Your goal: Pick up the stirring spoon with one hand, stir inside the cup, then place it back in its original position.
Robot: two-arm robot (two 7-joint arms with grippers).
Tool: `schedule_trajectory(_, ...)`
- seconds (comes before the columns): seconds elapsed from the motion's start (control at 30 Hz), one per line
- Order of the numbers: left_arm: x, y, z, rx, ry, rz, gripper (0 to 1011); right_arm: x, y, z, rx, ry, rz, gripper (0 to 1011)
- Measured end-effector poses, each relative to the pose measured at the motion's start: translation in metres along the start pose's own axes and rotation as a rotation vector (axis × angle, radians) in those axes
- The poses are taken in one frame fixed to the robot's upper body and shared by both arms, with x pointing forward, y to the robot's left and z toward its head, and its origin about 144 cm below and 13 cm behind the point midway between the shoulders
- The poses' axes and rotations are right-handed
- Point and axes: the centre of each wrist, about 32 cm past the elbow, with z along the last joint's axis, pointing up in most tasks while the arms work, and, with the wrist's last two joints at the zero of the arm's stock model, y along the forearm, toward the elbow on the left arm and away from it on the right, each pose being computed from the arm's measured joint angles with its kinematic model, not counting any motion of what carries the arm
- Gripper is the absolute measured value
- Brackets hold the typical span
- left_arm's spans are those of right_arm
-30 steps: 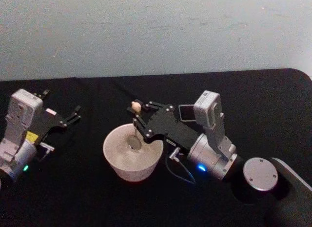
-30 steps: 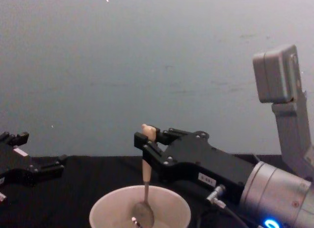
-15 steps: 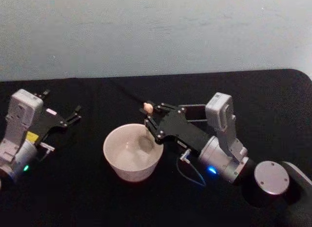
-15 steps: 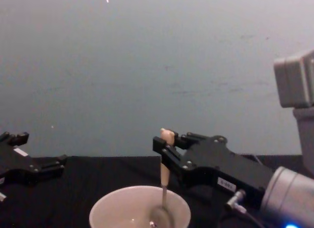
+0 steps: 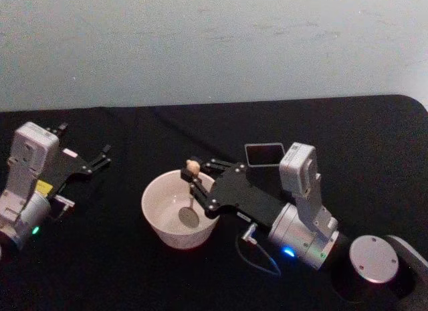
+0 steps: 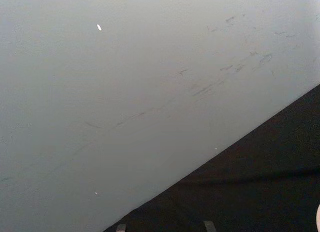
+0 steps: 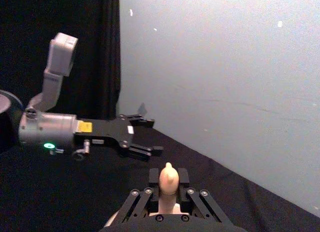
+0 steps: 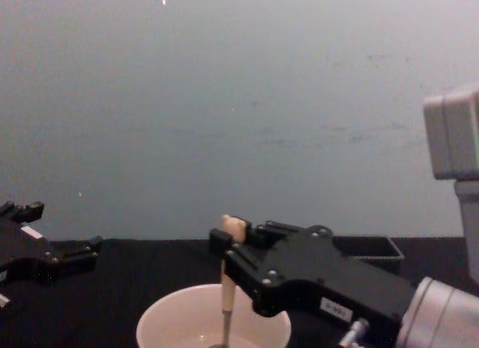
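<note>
The right tool (image 5: 192,176) is pinching the spoon (image 5: 190,198) near the top of its handle, just under the little bear head. The tool's two fingers are pressing on the handle from both sides. The spoon is hanging almost straight down from the tool. Its shiny round end is sitting low inside the cup (image 5: 167,237), below the rim. I cannot tell if it is touching the bottom. The cup is standing on the black surface (image 5: 134,277), right under the tips of the right tool. The tool is reaching over the cup's rim from the side. The holder (image 5: 265,154) is standing behind the right tool, close beside the tool's black body and apart from the cup. The left tool (image 5: 83,141) is resting far off on the other side of the cup from the right tool, well apart from it. Its fingers are spreading wide and holding nothing. A pale wall (image 5: 200,43) is standing behind the surface.
</note>
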Motion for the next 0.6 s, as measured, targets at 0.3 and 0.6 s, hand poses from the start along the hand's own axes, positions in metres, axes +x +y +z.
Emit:
schedule_trajectory(0.3,0.000,0.000,0.000,0.000,0.000,0.000,1001,-0.005,0.020,0.000,0.016,-0.001,0.019,212)
schedule_trajectory(0.6,0.000,0.000,0.000,0.000,0.000,0.000,1002,0.007,0.034,-0.001,0.025,-0.026,-0.027,212)
